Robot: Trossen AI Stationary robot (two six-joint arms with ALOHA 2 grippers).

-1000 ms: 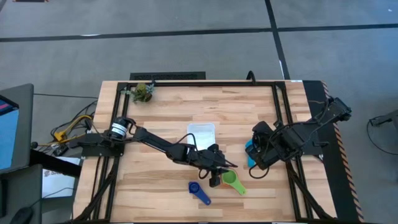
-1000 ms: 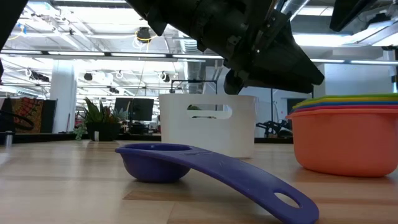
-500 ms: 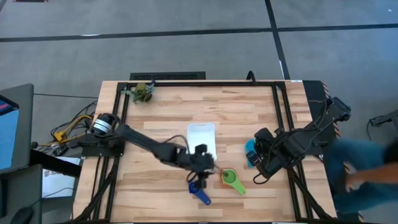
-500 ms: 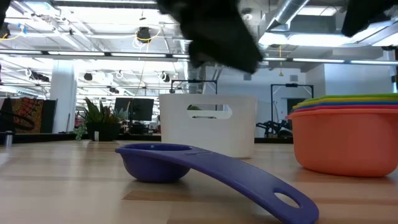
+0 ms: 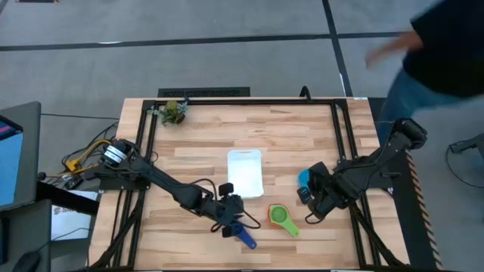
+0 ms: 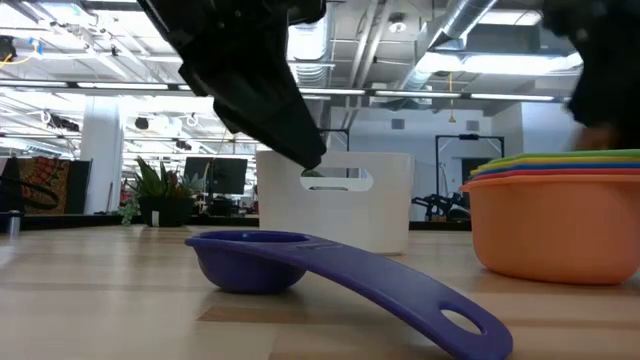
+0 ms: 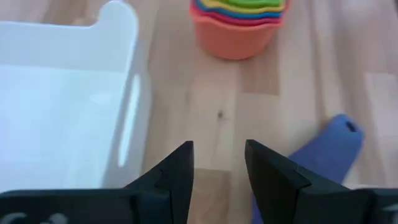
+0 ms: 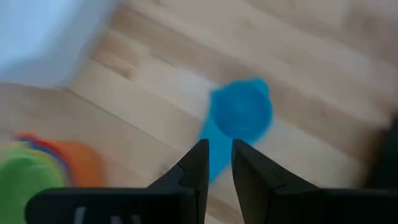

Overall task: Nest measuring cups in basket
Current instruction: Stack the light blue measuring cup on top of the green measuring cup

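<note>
- Here the basket, a white translucent tray, sits on the wooden table with nothing visible inside it; every place below is given relative to it.
- Just off the basket's front right corner stands a nested stack of cups, green on top and orange at the bottom, its handle pointing away from the basket.
- In front of the basket, toward the table's near edge, lies the dark blue cup, bowl up and handle sloping down from the rim.
- The left gripper hangs between the basket's front edge and the dark blue cup, its fingers parted by a narrow gap and holding nothing.
- To the basket's right, well apart from it, the light blue cup rests on the table.
- The right gripper hovers next to the light blue cup, its fingers slightly apart, empty.
- Far behind the basket, at the table's back left corner, sits a small green leafy clump.
- Beyond the table's back right corner, a person is in view.
</note>
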